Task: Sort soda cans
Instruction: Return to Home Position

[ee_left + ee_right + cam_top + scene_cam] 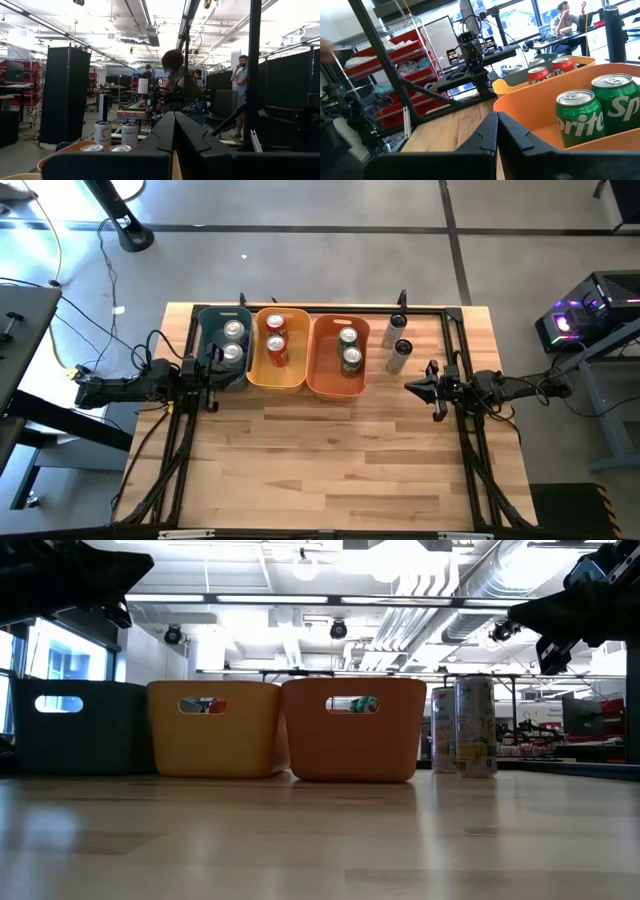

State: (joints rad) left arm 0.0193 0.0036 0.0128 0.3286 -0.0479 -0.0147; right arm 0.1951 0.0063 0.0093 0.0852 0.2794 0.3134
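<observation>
Right hand (410,387) closed; 3 bins (277,382), 2 cans (277,350) each; 2 loose cans (399,358).

Green cans (351,359), orange bin (322,376)

A grey concrete floor (300,240) crossed by dark seams surrounded the wooden table (330,470). Right of the table sat a computer case (590,312) glowing purple; beyond its far left corner stood a black stand base (132,235). Overhead beyond the table ran pale ducts (440,595) and strip lights (250,598).

Left tool (174,116) closed, right tool (497,116) closed
</observation>
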